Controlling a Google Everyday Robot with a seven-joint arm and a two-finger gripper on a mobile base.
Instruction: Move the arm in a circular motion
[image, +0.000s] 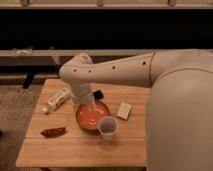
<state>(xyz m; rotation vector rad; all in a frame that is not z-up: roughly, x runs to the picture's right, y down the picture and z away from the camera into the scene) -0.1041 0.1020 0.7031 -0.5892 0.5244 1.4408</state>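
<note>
My cream-white arm (150, 70) comes in from the right as thick tubular segments with small dark dots. It bends at a rounded elbow (75, 70) and turns down toward the wooden table (60, 150). The gripper (90, 107) is the short narrow tip at the arm's end. It hangs well above the orange bowl (87, 119) in the middle of the table.
A clear plastic cup (108, 127) stands at the bowl's front right. A white plastic bottle (56, 99) lies at the left. A dark red chip bag (53, 132) lies at the front left. A pale sponge (124, 110) and a small black object (98, 94) lie to the right.
</note>
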